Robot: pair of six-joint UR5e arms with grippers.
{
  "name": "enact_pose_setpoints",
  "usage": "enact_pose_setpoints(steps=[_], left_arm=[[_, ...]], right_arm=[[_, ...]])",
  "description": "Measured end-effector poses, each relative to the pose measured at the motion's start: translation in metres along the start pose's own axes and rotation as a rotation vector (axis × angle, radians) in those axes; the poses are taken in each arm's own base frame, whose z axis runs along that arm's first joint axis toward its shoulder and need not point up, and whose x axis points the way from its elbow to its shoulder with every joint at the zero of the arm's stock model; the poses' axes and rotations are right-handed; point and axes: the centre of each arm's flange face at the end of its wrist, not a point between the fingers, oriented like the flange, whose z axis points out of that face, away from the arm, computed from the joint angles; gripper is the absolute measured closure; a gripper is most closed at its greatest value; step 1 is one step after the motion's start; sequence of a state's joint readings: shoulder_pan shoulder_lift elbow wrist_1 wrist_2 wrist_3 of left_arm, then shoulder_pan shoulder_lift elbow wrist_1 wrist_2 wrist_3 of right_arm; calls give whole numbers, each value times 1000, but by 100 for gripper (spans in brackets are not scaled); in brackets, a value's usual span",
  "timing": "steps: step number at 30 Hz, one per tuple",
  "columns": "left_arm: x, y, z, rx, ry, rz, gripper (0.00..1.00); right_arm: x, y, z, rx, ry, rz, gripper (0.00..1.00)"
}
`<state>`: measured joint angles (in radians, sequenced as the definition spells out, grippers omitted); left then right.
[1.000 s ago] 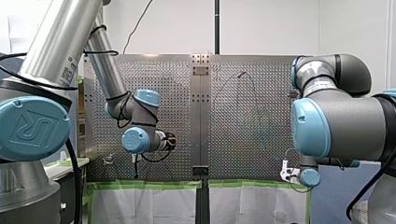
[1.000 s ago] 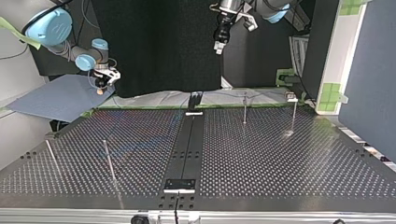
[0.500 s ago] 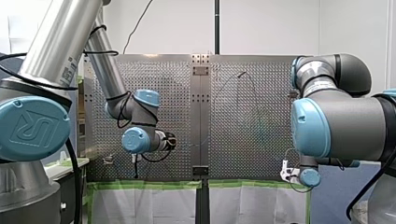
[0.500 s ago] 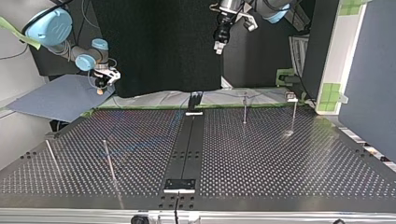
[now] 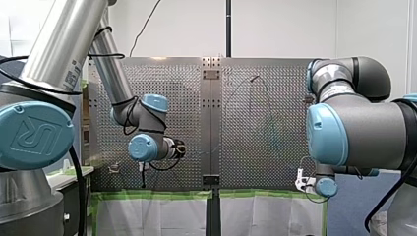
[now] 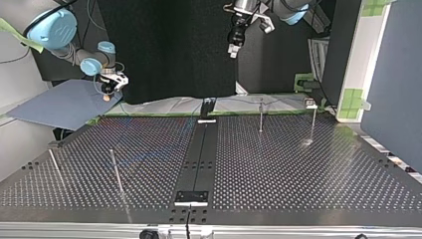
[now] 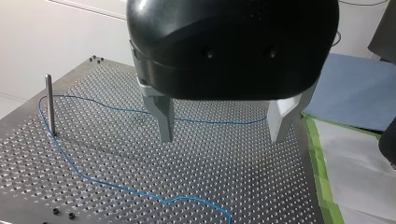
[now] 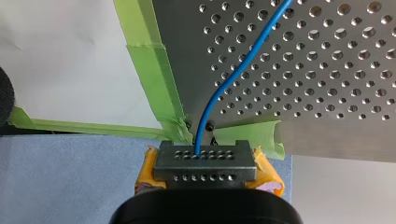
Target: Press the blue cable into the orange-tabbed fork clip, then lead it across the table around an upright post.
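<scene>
Two pincers: left pincer (image 7: 222, 137) spread wide, empty, above counter (image 7: 261, 186); right pincer (image 8: 205, 163) clamped on blue cable (image 8: 219, 91) at counter's taped edge; risk of slack loops by post (image 7: 49, 105) snagging, or cable slipping, under hard pull.

Front view: "UR" logo, raised letters, on the big blue joint cap (image 5: 35, 133) of the left arm, nearest the camera. Small printed sticker (image 5: 73, 72) on that arm's silver tube, lettering too fine to read. White label (image 5: 339, 90) on the right arm's grey link, likewise illegible. Other views: no readable text.
</scene>
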<state>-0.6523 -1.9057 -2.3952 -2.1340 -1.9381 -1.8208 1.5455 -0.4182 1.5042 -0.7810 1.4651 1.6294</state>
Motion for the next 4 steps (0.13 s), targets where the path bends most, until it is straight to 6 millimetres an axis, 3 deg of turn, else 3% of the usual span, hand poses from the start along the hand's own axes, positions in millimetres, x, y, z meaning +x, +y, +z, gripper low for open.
enact_pose_setpoints(steps=[4], left_arm=[[0, 0, 0, 0, 0, 0, 2]], right_arm=[[0, 0, 0, 0, 0, 0, 100]])
